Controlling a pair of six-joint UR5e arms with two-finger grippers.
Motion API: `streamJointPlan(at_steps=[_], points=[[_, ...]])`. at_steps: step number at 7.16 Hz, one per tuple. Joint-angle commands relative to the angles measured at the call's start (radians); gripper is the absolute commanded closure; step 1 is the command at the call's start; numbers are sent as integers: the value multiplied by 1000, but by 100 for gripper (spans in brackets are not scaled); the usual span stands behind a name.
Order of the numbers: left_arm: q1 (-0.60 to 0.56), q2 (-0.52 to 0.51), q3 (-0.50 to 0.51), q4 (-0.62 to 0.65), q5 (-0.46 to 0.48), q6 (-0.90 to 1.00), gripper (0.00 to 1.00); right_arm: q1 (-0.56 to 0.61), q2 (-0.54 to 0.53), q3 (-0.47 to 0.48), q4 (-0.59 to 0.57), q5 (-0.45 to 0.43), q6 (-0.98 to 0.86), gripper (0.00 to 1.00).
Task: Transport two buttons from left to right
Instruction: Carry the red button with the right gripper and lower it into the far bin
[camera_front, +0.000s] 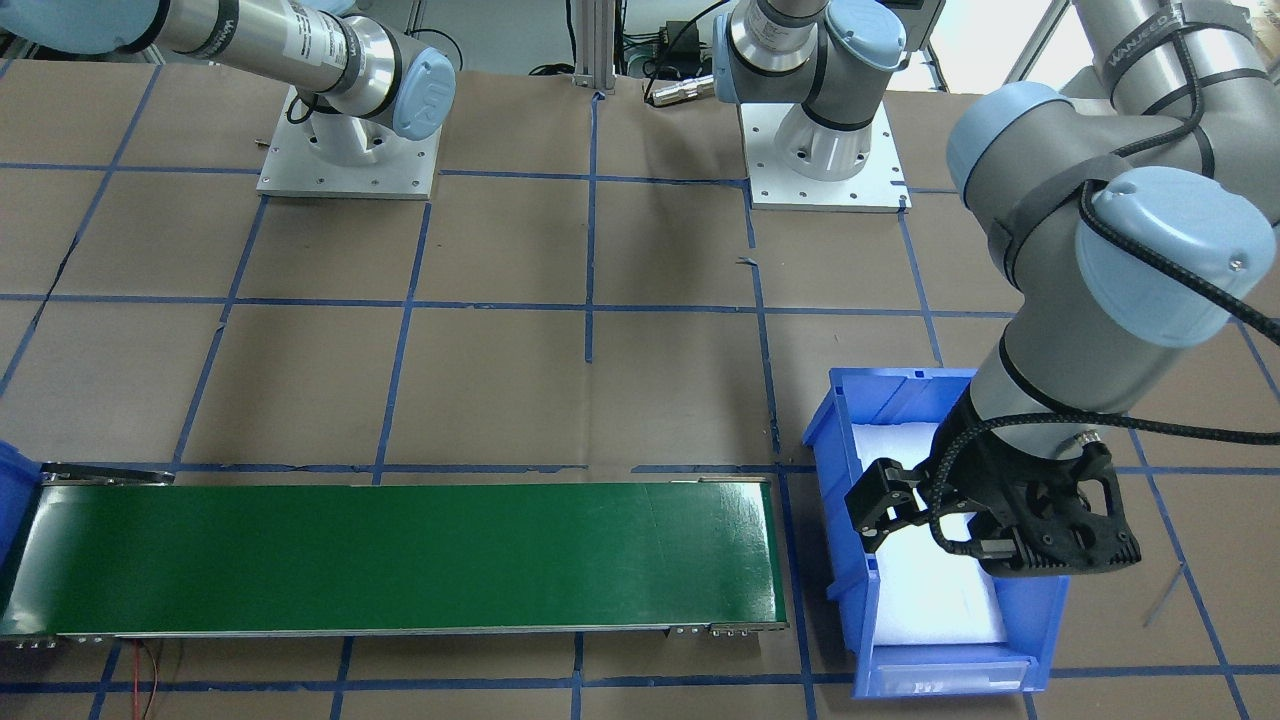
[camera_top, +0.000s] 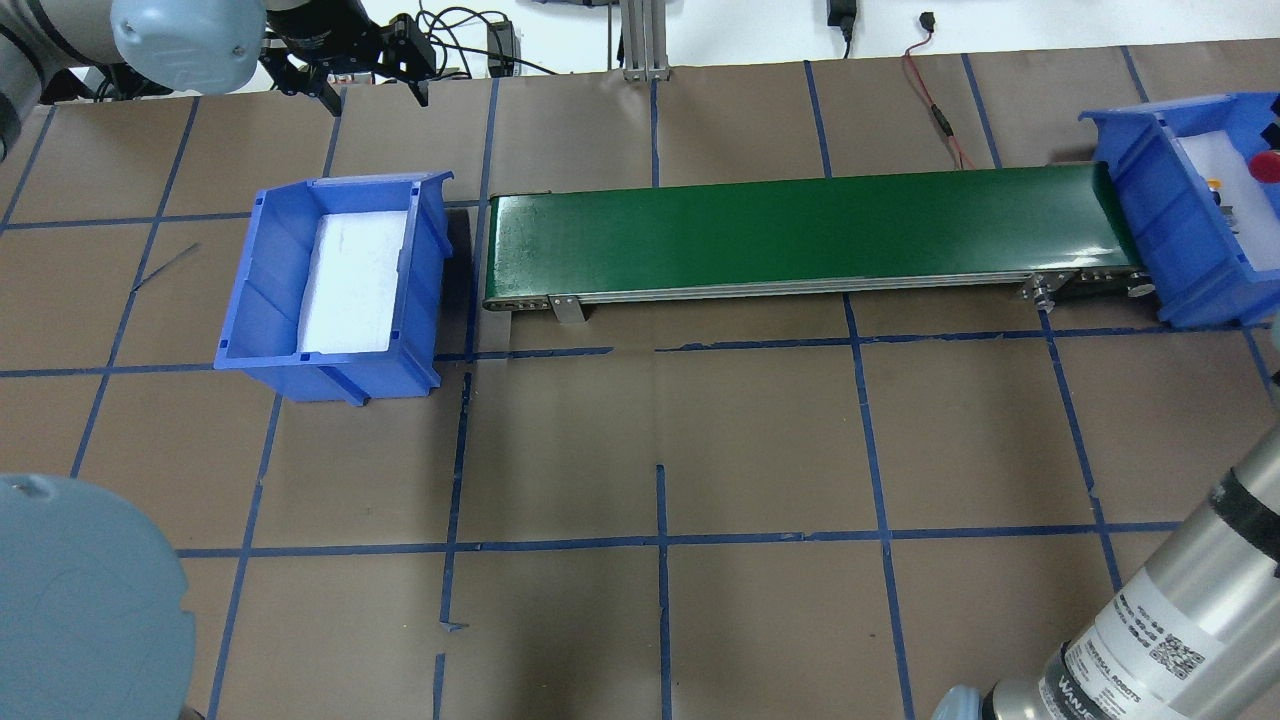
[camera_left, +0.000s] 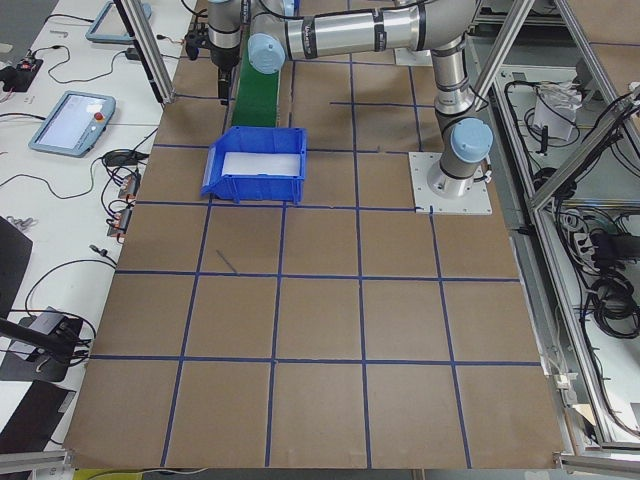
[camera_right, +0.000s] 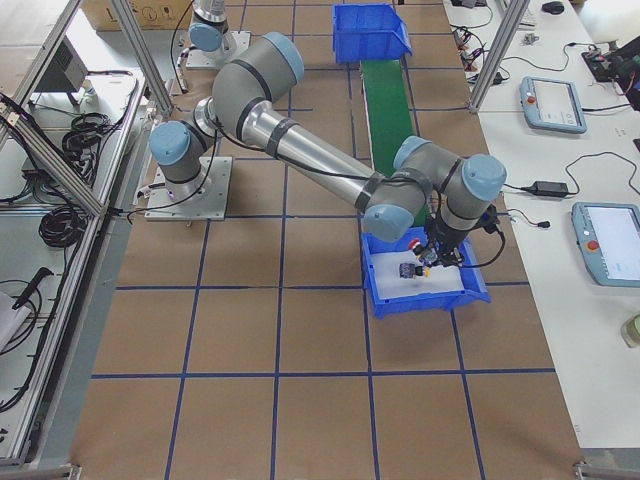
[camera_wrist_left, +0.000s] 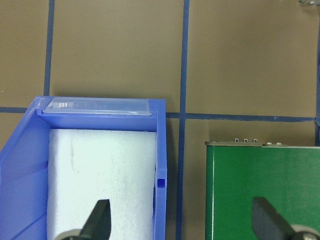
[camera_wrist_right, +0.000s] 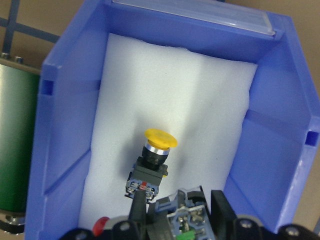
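Observation:
The yellow-capped button (camera_wrist_right: 154, 157) lies on the white foam of the right blue bin (camera_wrist_right: 70, 130). The red-capped button's cap (camera_wrist_right: 101, 225) shows beside my right gripper (camera_wrist_right: 177, 210), whose fingers are drawn in against its silvery contact block and hold it well above the foam. In the exterior right view the right gripper (camera_right: 428, 262) hangs above that bin. In the overhead view the red cap (camera_top: 1268, 163) shows at the frame edge. My left gripper (camera_wrist_left: 177, 225) is open and empty, high over the left blue bin (camera_top: 340, 182), which holds only foam.
A green conveyor belt (camera_top: 800, 235) runs between the two bins, bare. Brown table paper with blue tape lines (camera_top: 660, 540) lies all around. The arm bases stand on metal plates (camera_front: 828, 170). Cables lie at the table's far edge.

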Motion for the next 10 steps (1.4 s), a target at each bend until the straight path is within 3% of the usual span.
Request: streamJointPlan(at_steps=[1, 3, 5, 8, 9, 10], points=[[-1, 1, -2, 0, 0, 2, 0, 5, 65, -59, -23, 6, 7, 90], [-1, 5, -8, 0, 2, -1, 0, 56, 93, -84, -33, 6, 17, 90], [1, 5, -8, 0, 2, 2, 0, 58, 147, -87, -109, 26, 14, 90], [1, 7, -6, 0, 2, 2, 0, 58, 167, -102, -111, 34, 14, 90], [1, 7, -6, 0, 2, 2, 0, 58, 165, -102, -108, 34, 14, 83], [2, 7, -6, 0, 2, 2, 0, 58, 165, -102, -105, 40, 10, 45]])
